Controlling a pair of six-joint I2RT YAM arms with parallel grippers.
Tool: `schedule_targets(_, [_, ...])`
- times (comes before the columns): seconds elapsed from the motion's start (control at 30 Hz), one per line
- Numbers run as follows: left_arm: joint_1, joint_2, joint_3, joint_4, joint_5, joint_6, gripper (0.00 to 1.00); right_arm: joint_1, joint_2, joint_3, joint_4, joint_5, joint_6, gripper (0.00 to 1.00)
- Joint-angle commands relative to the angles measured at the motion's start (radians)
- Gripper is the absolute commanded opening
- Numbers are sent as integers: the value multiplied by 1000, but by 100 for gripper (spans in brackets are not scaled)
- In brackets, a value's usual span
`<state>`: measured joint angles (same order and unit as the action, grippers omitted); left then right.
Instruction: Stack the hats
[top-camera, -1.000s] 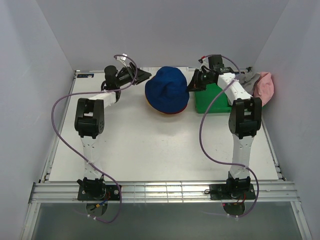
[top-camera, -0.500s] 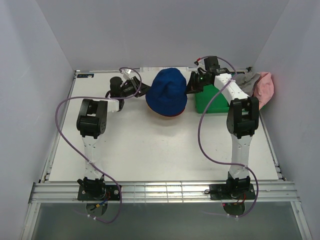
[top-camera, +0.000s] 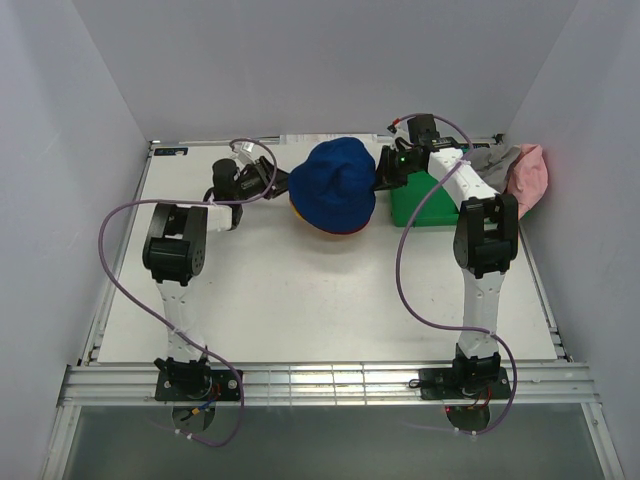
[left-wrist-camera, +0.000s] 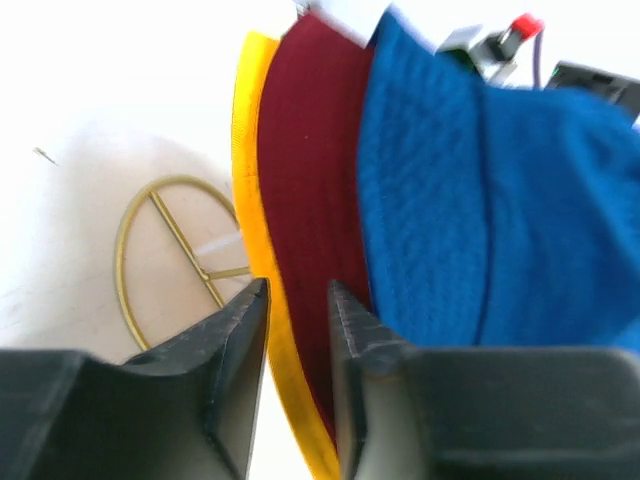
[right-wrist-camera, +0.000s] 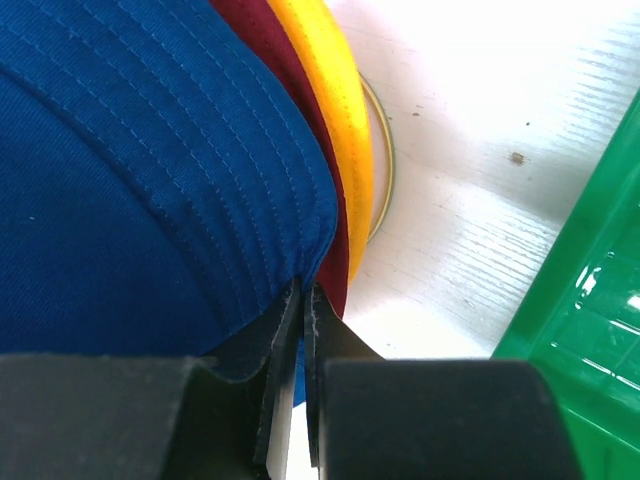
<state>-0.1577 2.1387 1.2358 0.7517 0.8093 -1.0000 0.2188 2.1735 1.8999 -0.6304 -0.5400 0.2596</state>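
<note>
The blue hat (right-wrist-camera: 150, 150) is pinched by its brim in the right claw (right-wrist-camera: 303, 300). The yellow hat (left-wrist-camera: 248, 150) brim is seen inside the narrow left claw (left-wrist-camera: 298, 310); whether it is gripped cannot be told. The stack could be dragged askew by uneven pulls.

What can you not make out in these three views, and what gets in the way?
- Top view: the blue fabric bucket hat covers the yellow fabric hat and dark red fabric hat except brim slivers.
- Top view: the right arm hides most of the grey fabric hat.
- Left wrist view: hats hide the gold wire stand above its base ring.
- Left wrist view: blur hides whether the left hand grips the yellow brim.
</note>
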Motion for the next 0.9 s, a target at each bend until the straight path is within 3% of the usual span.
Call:
schedule_targets(0.0, [50,-137,-28,-2,-68,1,43,7,-46,40,-34,21,-25,8])
schedule_targets(0.37, [99,-138,-4,-61,-22,0,54,7,-15,96,-49,12,-20,8])
schedule_targets(0.57, [101,-109,5,78,71,-98,55,7,-6,106,-55,11,-22,8])
schedule_targets(0.87, [87,-56,39,113,111,-144,56,7,5,114,-55,6,-19,8])
